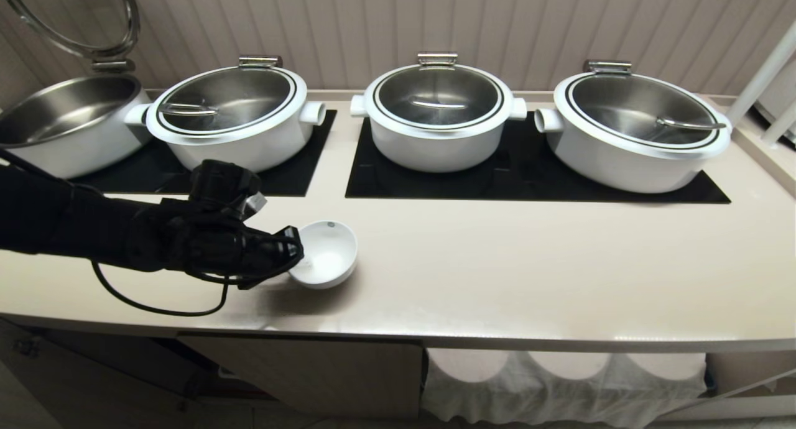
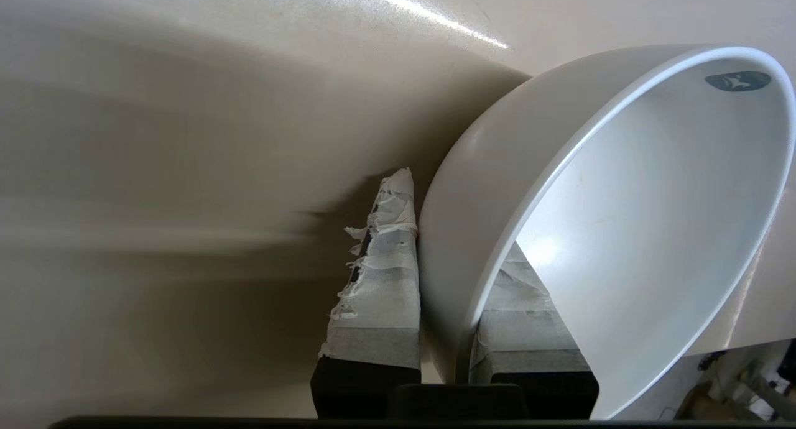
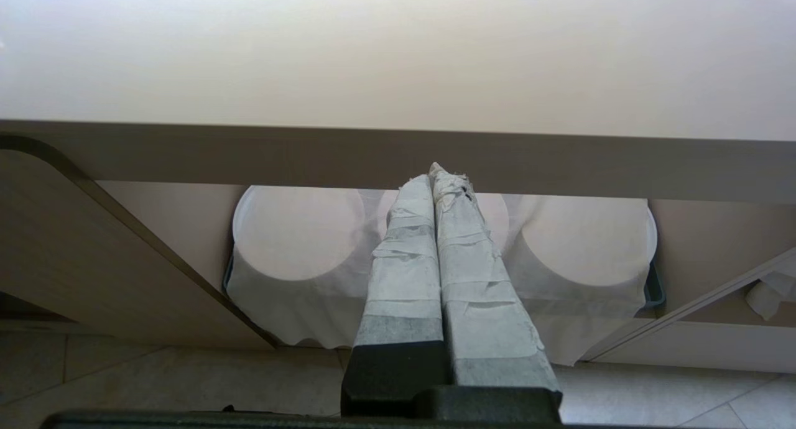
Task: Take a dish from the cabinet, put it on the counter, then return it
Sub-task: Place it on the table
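Dish [image 1: 326, 252] tilted, mouth facing toward L wrist camera

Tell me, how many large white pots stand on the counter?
4. All along the back: far left with lid raised, left of centre, centre, right. More may sit beyond the left edge.

Cream counter [image 1: 497, 261], four pots [image 1: 438, 115] (one open)

four pots [image 1: 438, 115], one dish [image 1: 326, 253], two glass panels [image 1: 535, 174]
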{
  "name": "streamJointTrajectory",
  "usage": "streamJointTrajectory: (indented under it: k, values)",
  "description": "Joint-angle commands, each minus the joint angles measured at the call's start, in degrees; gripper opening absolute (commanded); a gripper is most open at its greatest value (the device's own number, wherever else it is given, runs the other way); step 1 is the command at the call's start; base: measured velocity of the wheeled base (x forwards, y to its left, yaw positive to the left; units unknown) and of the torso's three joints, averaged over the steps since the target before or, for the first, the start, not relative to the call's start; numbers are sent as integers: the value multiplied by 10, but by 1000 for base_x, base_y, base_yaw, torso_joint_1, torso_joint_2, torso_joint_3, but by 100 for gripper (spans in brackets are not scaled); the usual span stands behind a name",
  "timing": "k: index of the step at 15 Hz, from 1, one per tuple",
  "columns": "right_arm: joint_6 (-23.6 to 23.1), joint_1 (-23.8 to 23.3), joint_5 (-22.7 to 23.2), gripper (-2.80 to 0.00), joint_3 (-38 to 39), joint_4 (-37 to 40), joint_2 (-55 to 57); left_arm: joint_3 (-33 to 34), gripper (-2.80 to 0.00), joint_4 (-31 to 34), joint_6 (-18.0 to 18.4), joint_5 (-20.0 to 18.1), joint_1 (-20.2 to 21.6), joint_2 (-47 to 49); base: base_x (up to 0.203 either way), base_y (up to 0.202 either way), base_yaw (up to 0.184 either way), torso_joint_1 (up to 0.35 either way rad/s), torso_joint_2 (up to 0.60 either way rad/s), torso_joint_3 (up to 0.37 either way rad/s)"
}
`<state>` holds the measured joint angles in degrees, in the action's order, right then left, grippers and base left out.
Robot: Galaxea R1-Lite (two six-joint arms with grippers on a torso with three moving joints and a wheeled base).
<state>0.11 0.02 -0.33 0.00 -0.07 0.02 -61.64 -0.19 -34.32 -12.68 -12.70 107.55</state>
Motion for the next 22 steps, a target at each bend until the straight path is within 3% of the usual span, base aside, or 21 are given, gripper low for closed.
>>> streamJointTrajectory:
  k: [1,9,10,22]
  values:
    - [0,0,0,-280,0,0,0,-1,-280,-2,-2,-1,0,6,0,0,0,0,0,0]
    - [0,0,0,-280,0,0,1,-5,-280,-2,-2,-10,1,9,0,0,0,0,0,0]
    - [0,0,0,-280,0,0,1,-6,0,-2,-2,-10,2,10,0,0,0,0,0,0]
    - [0,1,0,-280,0,0,1,-10,0,-5,3,-8,7,3,0,0,0,0,0,0]
